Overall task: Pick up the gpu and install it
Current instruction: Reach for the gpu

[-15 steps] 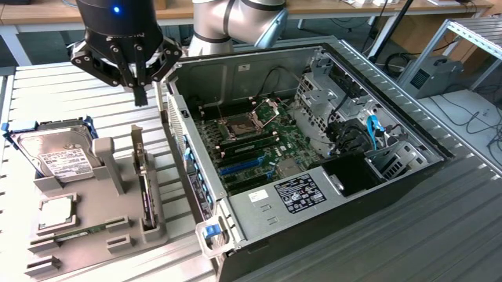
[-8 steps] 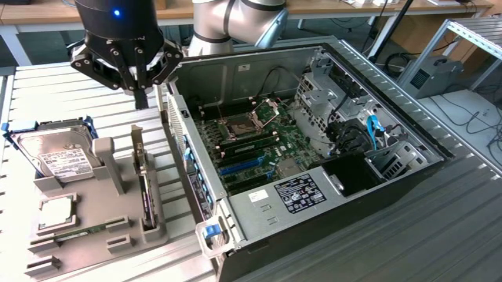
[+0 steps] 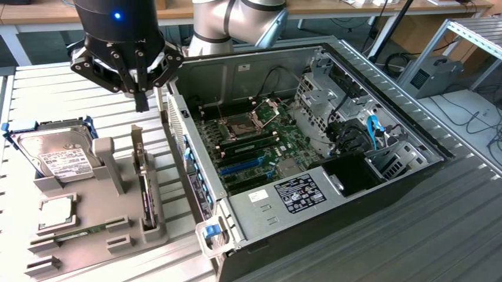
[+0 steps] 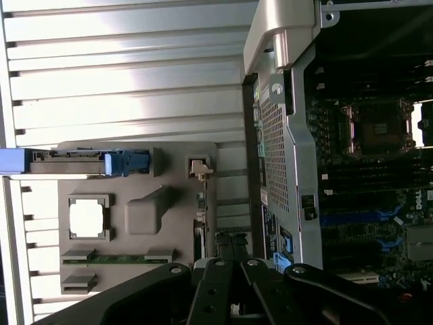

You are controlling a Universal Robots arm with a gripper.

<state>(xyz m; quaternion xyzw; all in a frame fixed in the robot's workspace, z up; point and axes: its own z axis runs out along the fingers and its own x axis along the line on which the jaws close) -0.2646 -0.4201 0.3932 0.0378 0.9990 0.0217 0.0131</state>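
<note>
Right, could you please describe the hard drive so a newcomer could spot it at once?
Beside the open computer case, at the exterior view's left, lies a grey parts holder. At its far end the hard drive sits in a blue carrier. It alone is a silver box with a white label; its neighbours are a small square chip and a thin green memory stick.

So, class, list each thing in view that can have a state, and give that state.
pincer, shut, empty, above the grey holder
gpu, on edge in the holder, not picked up
hard drive, propped upright in the holder
memory stick, on edge in the holder
computer case, side open, motherboard exposed
</note>
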